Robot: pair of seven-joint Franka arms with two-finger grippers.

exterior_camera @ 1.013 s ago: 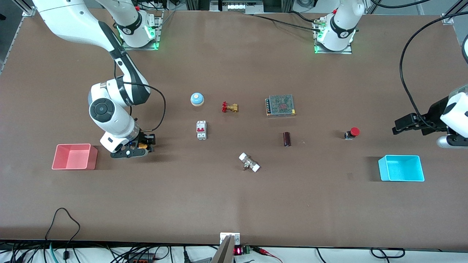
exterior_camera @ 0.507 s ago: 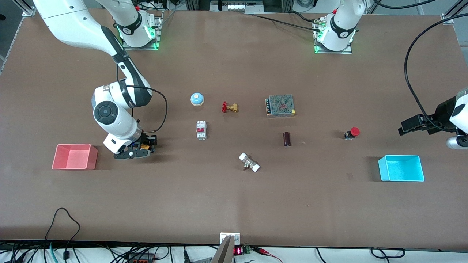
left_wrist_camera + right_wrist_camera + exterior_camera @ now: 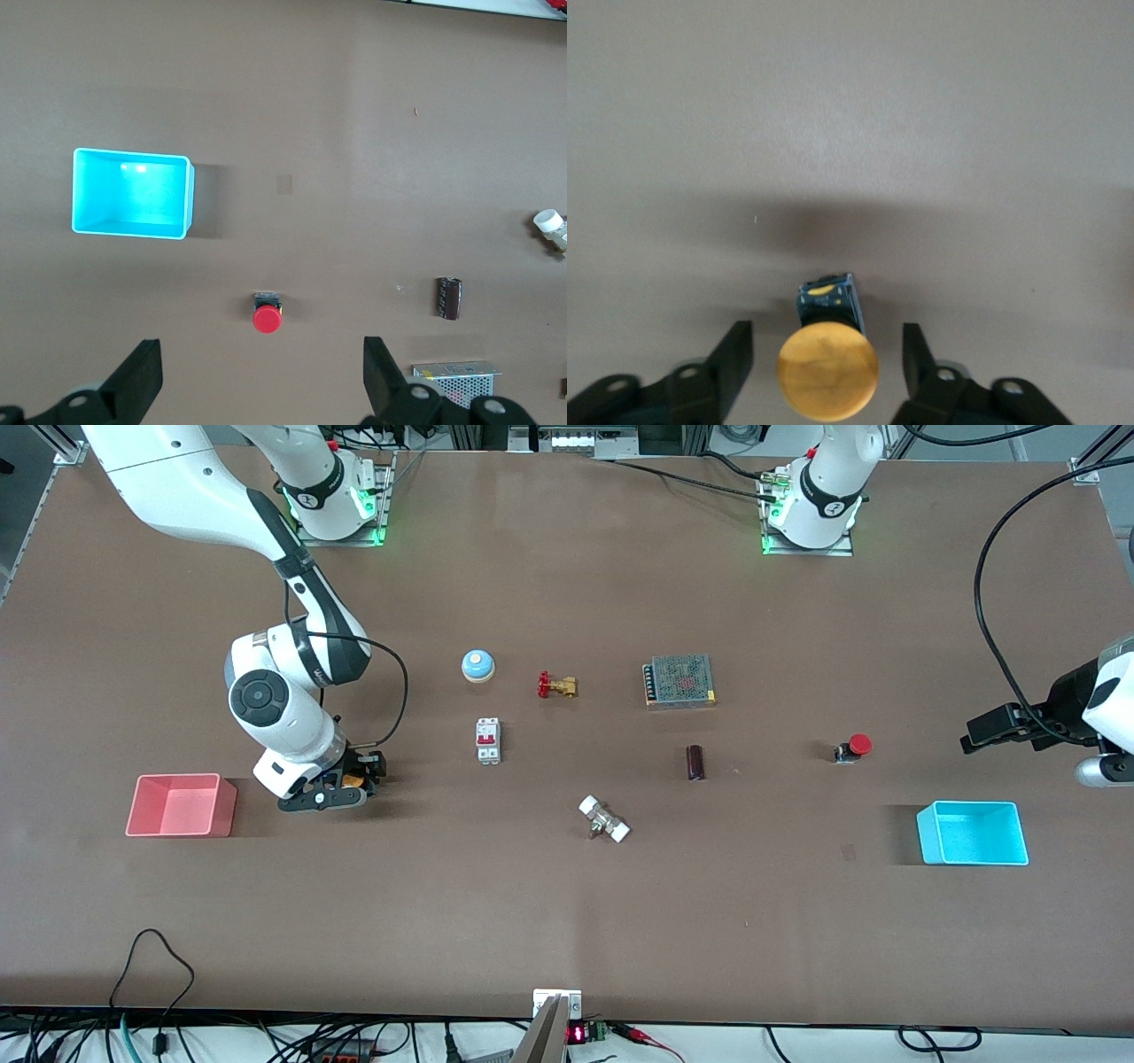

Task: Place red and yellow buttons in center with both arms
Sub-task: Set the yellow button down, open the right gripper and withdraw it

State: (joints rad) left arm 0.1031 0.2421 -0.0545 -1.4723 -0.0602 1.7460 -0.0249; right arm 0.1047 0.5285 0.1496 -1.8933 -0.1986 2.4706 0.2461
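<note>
The yellow button (image 3: 827, 367) stands on the table beside the pink bin, toward the right arm's end; its orange-yellow cap (image 3: 353, 781) peeks out under the hand. My right gripper (image 3: 827, 341) is down around it, open, with a gap between each finger and the cap. The red button (image 3: 855, 746) sits on the table toward the left arm's end, with its red cap (image 3: 267, 317) clear in the left wrist view. My left gripper (image 3: 970, 737) hangs open in the air beside it, above the table by the cyan bin. The brown tabletop centre (image 3: 567, 757) holds several items.
A pink bin (image 3: 177, 804) and a cyan bin (image 3: 973, 833) stand at the table's two ends. Between them lie a blue bell (image 3: 477, 664), a brass valve (image 3: 556, 685), a white breaker (image 3: 488, 740), a meshed power supply (image 3: 679, 680), a dark cylinder (image 3: 696, 763) and a white-ended fitting (image 3: 604, 819).
My right gripper has opened and let go of the yellow button, after shifting slightly toward the centre. The left gripper has drifted a little at its end of the table.
</note>
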